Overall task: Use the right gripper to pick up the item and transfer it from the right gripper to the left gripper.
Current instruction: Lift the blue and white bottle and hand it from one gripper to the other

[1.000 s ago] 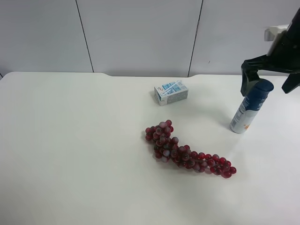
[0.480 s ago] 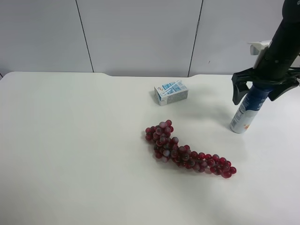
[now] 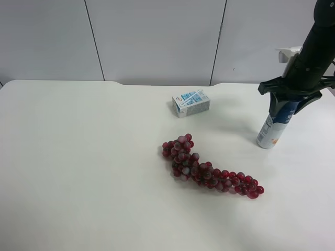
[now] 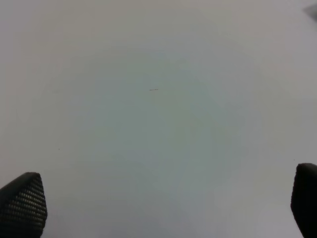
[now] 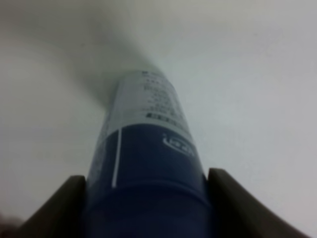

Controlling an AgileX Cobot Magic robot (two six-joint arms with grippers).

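The item, a blue-and-white bottle (image 3: 274,128), stands on the white table at the exterior high view's right. My right gripper (image 3: 289,99) comes down from above and is shut on its blue cap end. In the right wrist view the bottle (image 5: 148,168) fills the gap, and both fingers (image 5: 62,208) press against its sides. My left gripper (image 4: 158,208) is open over bare table, holding nothing. It does not show in the exterior high view.
A bunch of red grapes (image 3: 207,168) lies mid-table, in front of and beside the bottle. A small blue-white carton (image 3: 191,103) sits farther back near the table's (image 3: 78,157) rear edge. A white wall stands behind.
The right gripper came down over the bottle's cap and its fingers closed in from wide open onto the bottle. The bottle, grapes and carton have stayed in place.
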